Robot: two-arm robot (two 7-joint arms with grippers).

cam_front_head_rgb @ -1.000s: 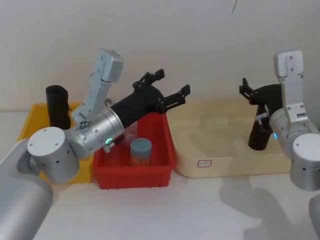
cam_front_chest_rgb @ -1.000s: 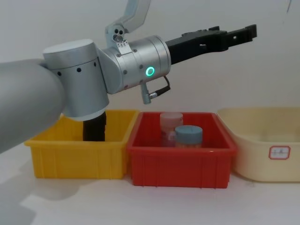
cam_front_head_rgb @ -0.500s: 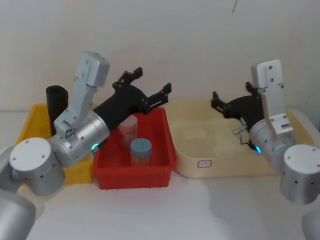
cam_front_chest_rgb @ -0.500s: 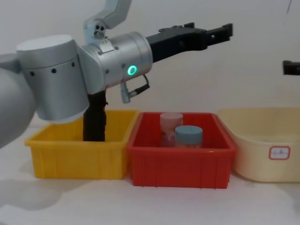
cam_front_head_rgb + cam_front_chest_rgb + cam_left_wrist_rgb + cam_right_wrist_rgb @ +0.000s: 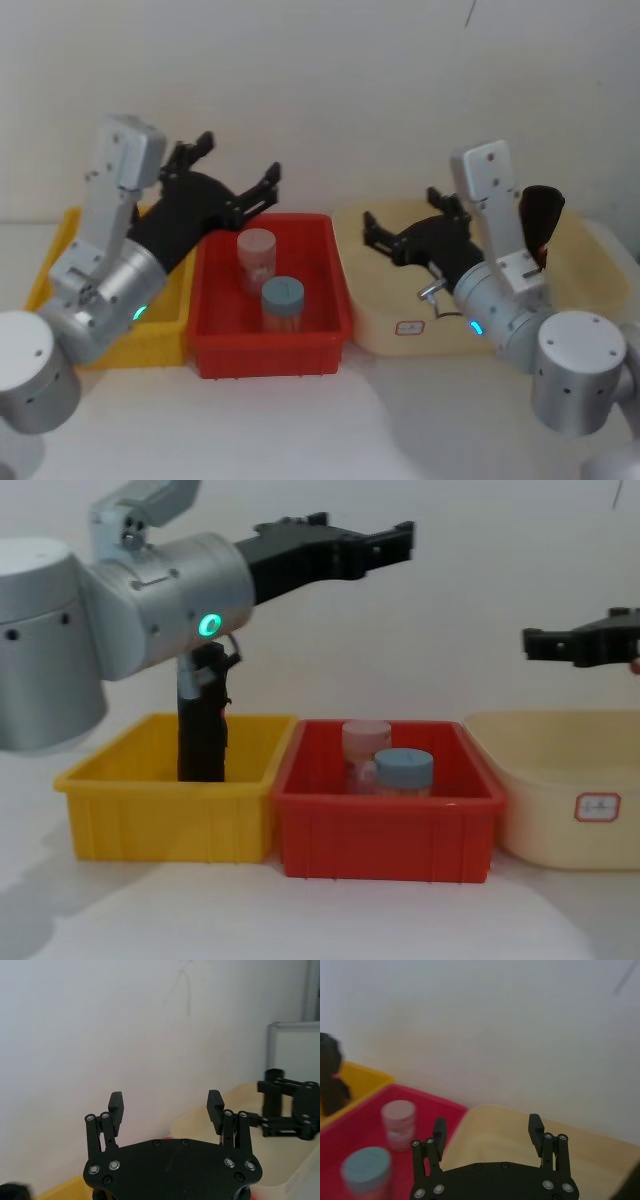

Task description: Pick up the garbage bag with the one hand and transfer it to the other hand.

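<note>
The garbage bag (image 5: 203,725), a black roll, stands upright in the yellow bin (image 5: 165,815); its side with a small red mark (image 5: 331,1077) shows in the right wrist view. My green-ringed left gripper (image 5: 375,542) is open and empty, held high above the roll and reaching out over the red bin; it also appears in the head view (image 5: 238,160) and in its own wrist view (image 5: 165,1105). My blue-ringed right gripper (image 5: 398,215) is open and empty above the beige tub, its fingers pointing toward the left gripper (image 5: 545,643) (image 5: 488,1127).
The red bin (image 5: 385,825) holds a pink-lidded jar (image 5: 365,735) and a blue-lidded jar (image 5: 403,765). A second dark roll (image 5: 540,215) stands in the beige tub (image 5: 560,810) behind my right arm. Bare white table lies in front of the bins.
My left arm has swung back to the left, its gripper now higher over the yellow and red bins. My right arm moved left over the tub, partly hiding the dark roll behind it.
</note>
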